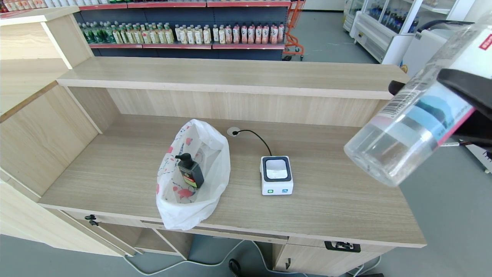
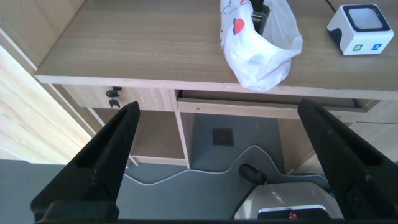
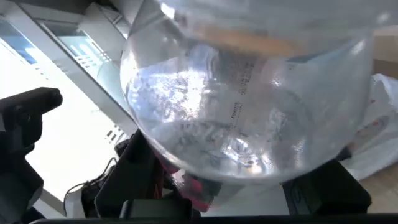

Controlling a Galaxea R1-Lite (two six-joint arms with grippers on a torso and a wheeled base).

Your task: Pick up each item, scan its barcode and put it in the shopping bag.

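One clear water bottle (image 1: 407,130) is gripped in the right claw (image 1: 434,86). Below that claw and to its left is one barcode scanner (image 1: 276,175) with one black cable (image 1: 257,136). Farther left stands one white shopping bag (image 1: 192,207) holding one dark pump bottle (image 1: 191,172). There are two claws in all; the left claw (image 2: 217,168) is spread wide, with the bag ahead of it.

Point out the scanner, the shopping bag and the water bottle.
scanner (image 1: 276,169), head view, on its glass window.
shopping bag (image 1: 221,163), head view, on its right wall.
water bottle (image 1: 423,114), head view, on its label.
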